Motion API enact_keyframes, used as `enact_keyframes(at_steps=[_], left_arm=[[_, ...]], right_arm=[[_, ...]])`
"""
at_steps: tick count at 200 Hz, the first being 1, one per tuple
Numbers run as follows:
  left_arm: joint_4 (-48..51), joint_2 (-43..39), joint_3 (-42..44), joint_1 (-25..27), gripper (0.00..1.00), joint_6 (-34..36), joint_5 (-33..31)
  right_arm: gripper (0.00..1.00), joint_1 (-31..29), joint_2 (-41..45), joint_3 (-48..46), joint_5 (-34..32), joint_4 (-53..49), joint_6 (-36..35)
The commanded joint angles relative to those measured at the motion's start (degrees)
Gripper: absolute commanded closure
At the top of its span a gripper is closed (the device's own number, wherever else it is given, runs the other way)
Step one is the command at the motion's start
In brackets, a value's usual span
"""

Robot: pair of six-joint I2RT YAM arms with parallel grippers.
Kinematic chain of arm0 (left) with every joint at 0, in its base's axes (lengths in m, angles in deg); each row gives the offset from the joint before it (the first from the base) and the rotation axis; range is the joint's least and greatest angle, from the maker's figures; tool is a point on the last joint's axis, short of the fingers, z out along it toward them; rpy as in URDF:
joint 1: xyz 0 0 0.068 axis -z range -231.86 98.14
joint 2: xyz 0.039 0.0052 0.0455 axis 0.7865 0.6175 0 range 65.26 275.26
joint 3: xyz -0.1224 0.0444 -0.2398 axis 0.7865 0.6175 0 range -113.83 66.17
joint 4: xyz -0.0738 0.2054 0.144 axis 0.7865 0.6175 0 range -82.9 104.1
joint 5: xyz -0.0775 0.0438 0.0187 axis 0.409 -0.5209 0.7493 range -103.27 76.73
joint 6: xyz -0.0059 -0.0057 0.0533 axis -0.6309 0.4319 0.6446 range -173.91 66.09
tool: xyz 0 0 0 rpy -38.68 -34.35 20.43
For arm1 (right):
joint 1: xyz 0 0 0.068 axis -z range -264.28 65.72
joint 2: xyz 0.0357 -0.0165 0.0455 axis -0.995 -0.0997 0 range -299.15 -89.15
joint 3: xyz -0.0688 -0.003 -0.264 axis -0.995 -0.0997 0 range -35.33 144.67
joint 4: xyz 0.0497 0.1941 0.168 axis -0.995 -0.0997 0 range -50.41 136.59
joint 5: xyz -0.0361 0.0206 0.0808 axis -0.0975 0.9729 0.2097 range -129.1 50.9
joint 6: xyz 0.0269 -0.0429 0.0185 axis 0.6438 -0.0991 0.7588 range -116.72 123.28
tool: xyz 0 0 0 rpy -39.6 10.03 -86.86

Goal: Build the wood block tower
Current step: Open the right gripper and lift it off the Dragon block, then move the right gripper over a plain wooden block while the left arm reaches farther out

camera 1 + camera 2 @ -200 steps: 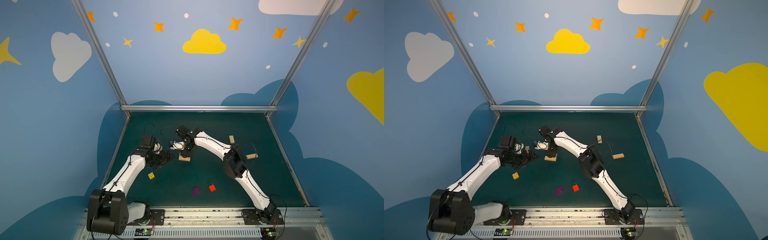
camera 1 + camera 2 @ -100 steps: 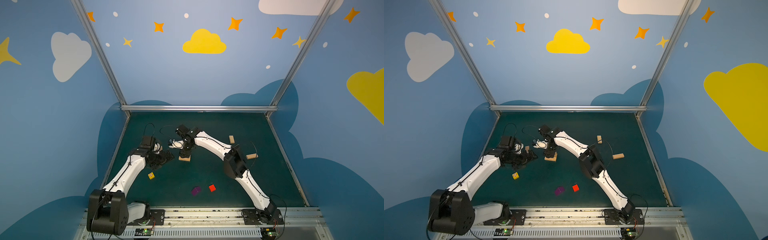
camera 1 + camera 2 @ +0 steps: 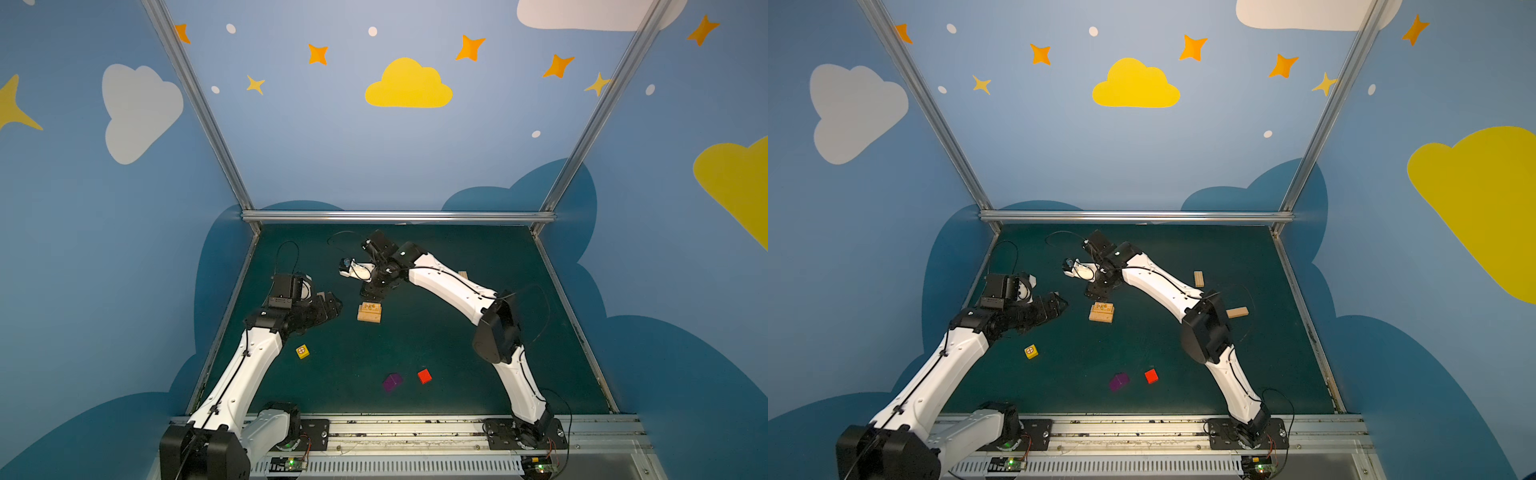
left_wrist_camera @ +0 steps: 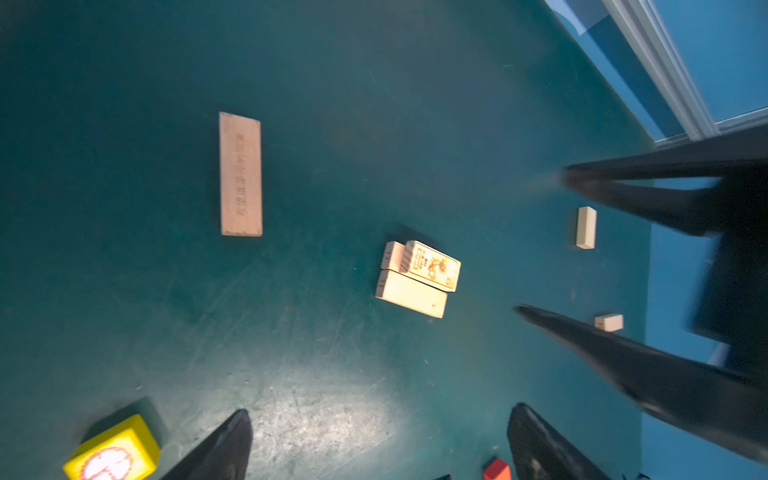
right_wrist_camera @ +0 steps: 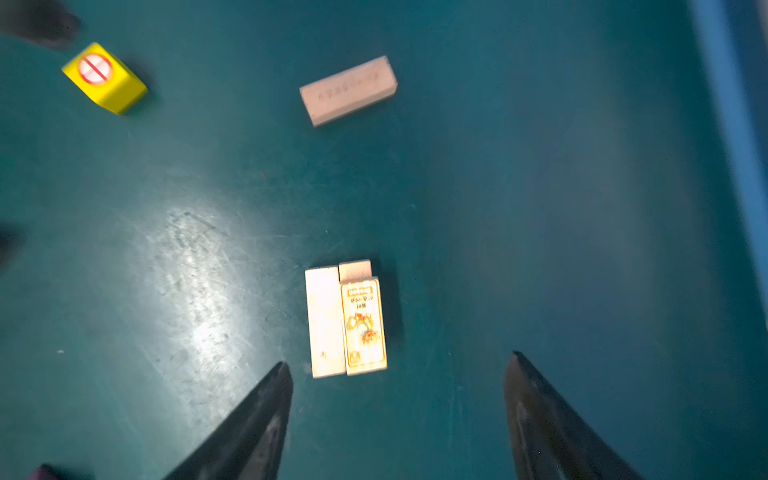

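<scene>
Three planks is all the tower (image 5: 324,324) has so far: two flat on the bench (image 5: 540,208), side by side and touching, with the orange-printed plank (image 5: 364,324) on top of one, shifted so the lower plank (image 5: 354,270) pokes out at one end. What could go wrong imo: the right claw (image 5: 399,360) dips or swings sideways and knocks that offset top plank off, since nothing pins it. The right claw hangs with jaws apart, empty, the tower just ahead of its tips and nearer one finger than the other. The left claw (image 4: 382,409) is spread wide too, holding nothing; the tower sits well ahead of it, a loose plank (image 4: 241,174) off to one side, yellow cube (image 4: 112,453) beside one finger.
</scene>
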Motion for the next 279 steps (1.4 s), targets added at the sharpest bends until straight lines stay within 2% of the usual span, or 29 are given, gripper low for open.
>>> enact_keyframes(at_steps=[1, 16, 28, 63, 91, 104, 112, 124, 144, 166, 196, 221, 249, 279], left_arm=[[-0.76, -0.39, 0.05, -0.24, 0.06, 1.54, -2.84], [-0.6, -0.48, -0.13, -0.04, 0.08, 1.26, -3.03], [-1.36, -0.45, 0.28, 0.38, 0.16, 0.74, -3.91], [-1.0, 1.88, -0.84, 4.24, 0.26, -3.87, -10.65], [0.2, 5.43, -5.11, 11.44, 0.27, -6.12, -15.27], [1.0, 8.16, -8.24, 14.33, 0.27, -6.66, -17.02], [1.91, 9.94, -11.07, 16.03, 0.26, -7.19, -17.89], [3.06, 13.08, -15.19, 18.66, 0.25, -7.66, -18.98], [3.14, 18.41, -21.47, 22.77, 0.25, -7.99, -19.88], [3.37, 25.55, -29.44, 26.28, 0.25, -8.13, -19.3], [5.21, 34.78, -40.56, 31.65, 0.24, -8.09, -20.07], [6.2, 41.15, -47.04, 35.07, 0.24, -7.34, -20.47], [7.05, 48.42, -55.02, 36.3, 0.24, -6.36, -18.72], [10.28, 56.04, -66.72, 36.31, 0.24, -2.61, -16.29]], right_arm=[[0.25, 1.68, 6.09, -5.48, 0.96, 5.17, 3.3], [0.25, 2.52, 9.23, -8.55, -0.02, 6.37, 5.46], [0.25, 3.21, 11.48, -10.91, -1.78, 6.51, 7.11], [0.26, 6.17, 19.23, -20.17, -6.42, 8.36, 11.47], [0.26, 9.16, 26.47, -27.35, -9.41, 9.31, 20.09], [0.26, 10.82, 29.42, -29.06, -11.23, 8.5, 27.11], [0.26, 12.67, 31.4, -29.53, -9.95, 6.8, 32.63], [0.26, 16.05, 35.91, -32.9, -4.57, 6.41, 39.34], [0.26, 19.93, 44.25, -41.96, -0.63, 10.21, 44.44], [0.27, 24.66, 51.26, -49.59, 0.21, 12.38, 47.15], [0.3, 30.56, 57.24, -55.44, 2.04, 13.12, 48.77], [0.32, 30.77, 57.82, -56.53, -2.57, 11.45, 47.43], [0.36, 31.24, 57.87, -57.76, -5.17, 12.54, 48.22], [0.41, 35.01, 54.47, -58.63, -3.42, 15.87, 49.71]])
